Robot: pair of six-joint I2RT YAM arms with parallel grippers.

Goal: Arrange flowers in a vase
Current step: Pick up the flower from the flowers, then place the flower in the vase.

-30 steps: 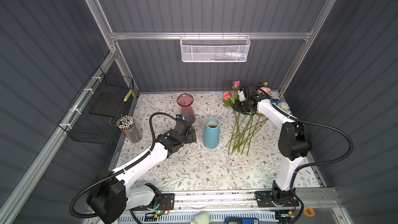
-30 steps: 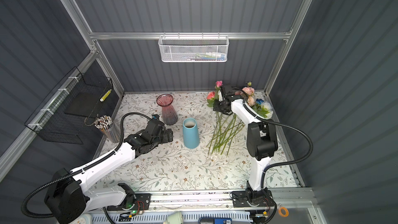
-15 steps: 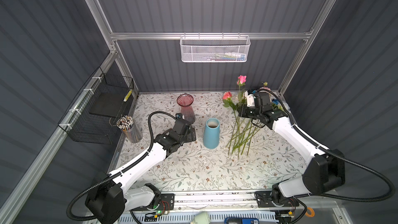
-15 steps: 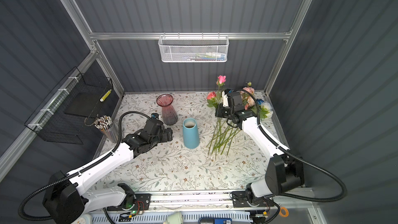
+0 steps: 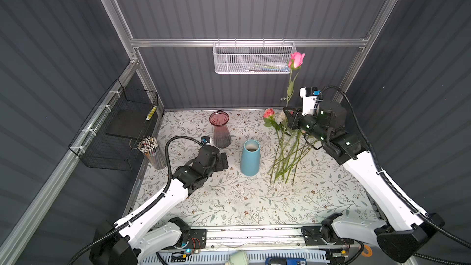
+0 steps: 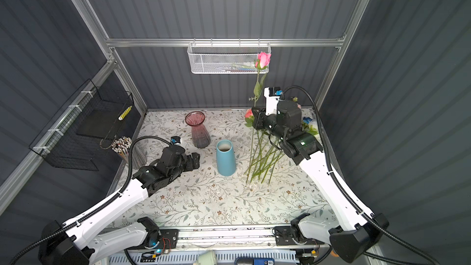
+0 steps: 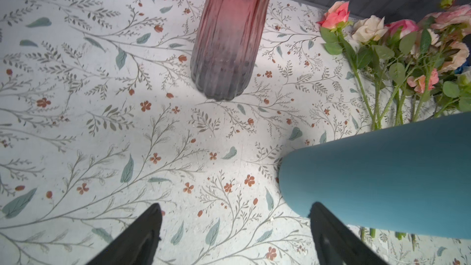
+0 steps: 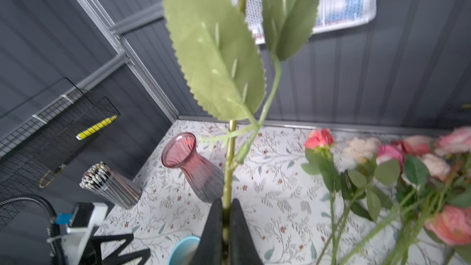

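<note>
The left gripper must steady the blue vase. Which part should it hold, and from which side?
Probably the upper body of the blue vase, under the rim, coming level from the side of the open left gripper. The vase stands upright and narrows upward, so jaws fit there; the flowers lie on its other side.

No legible text, brands or numbers, tiny marking on front-edge blue device (image 5: 280,262) unreadable

Left arm (image 5: 158,200) reaches forward low, jaws spread wide. Right arm (image 5: 369,172) raised, jaws clamped on pink rose (image 5: 296,59) stem running upright between them.
</note>
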